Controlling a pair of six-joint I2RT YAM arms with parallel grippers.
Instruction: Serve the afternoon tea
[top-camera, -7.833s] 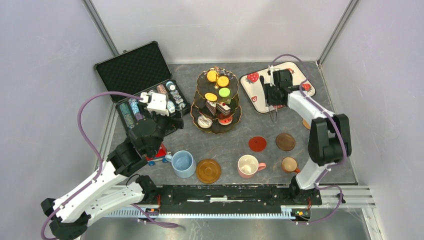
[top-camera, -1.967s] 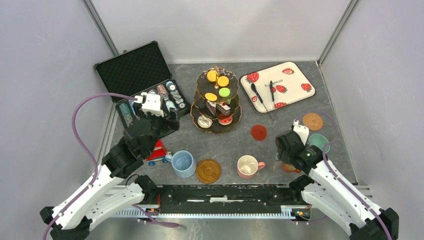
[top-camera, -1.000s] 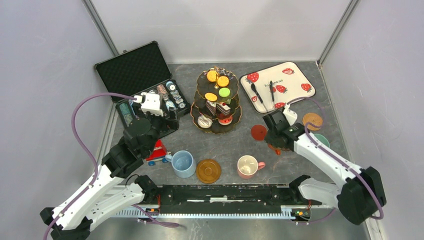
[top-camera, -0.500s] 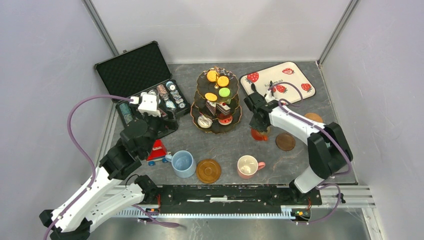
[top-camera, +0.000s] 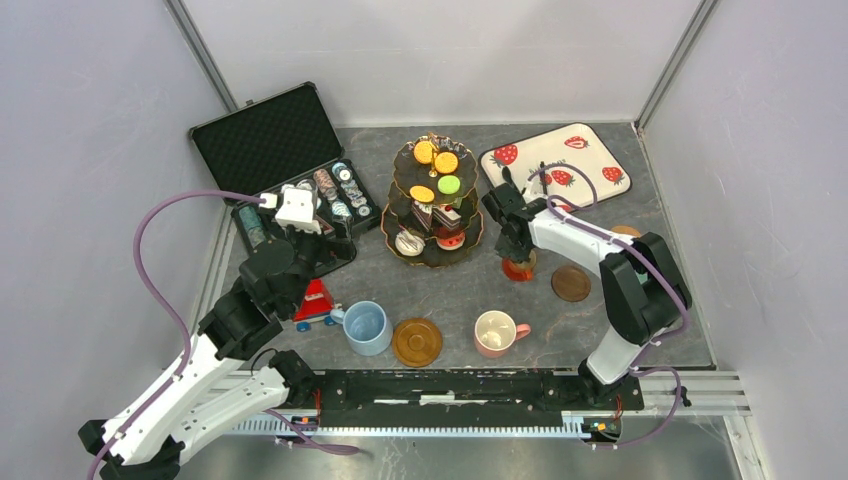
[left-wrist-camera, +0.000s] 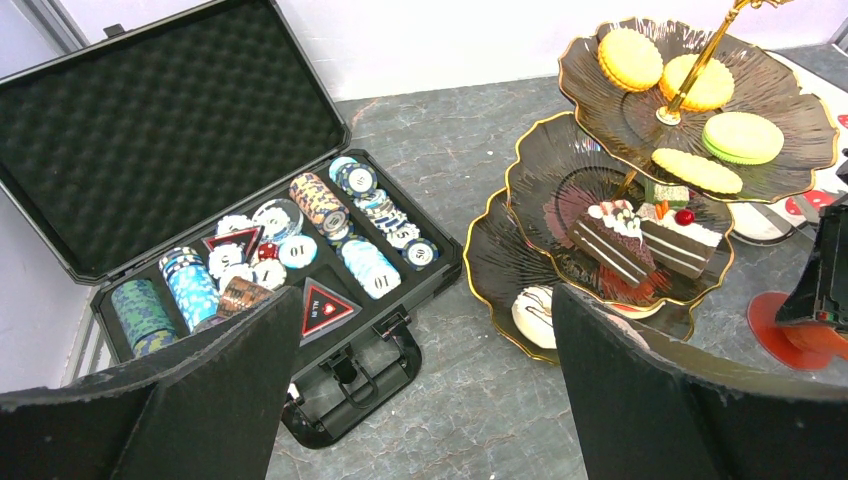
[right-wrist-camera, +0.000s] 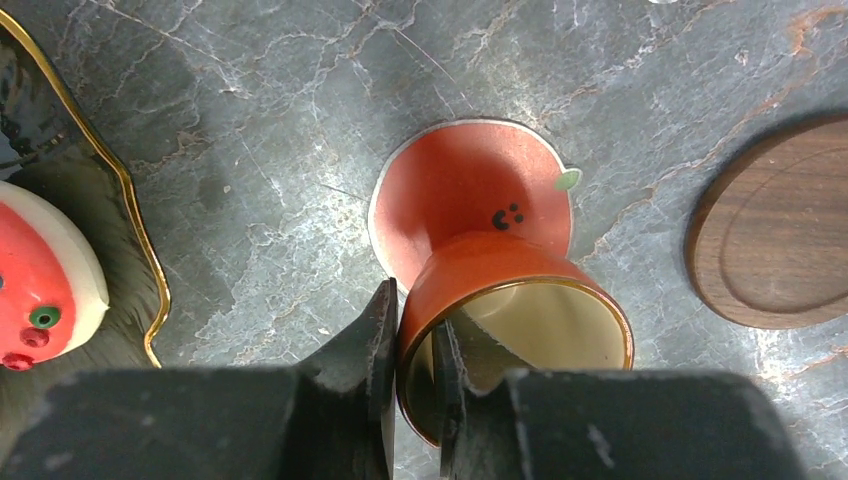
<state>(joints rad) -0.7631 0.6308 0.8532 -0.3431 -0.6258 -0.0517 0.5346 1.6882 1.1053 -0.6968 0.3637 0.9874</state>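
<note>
While the small brown mug (right-wrist-camera: 500, 285) rests on the red coaster (right-wrist-camera: 455, 185), just beside the lowest tier of the 3-tier stand (top-camera: 433, 200), the right gripper (right-wrist-camera: 413, 320) pinches its wall, 1 finger inside the rim and 1 outside. Left gripper (left-wrist-camera: 425, 305): jaws spread wide, empty, near the poker-chip case (left-wrist-camera: 180, 130).

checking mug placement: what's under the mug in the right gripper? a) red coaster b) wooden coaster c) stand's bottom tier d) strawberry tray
a: the small brown mug, pinched by the right gripper, stands on the red coaster; the wooden coaster lies apart.
</note>
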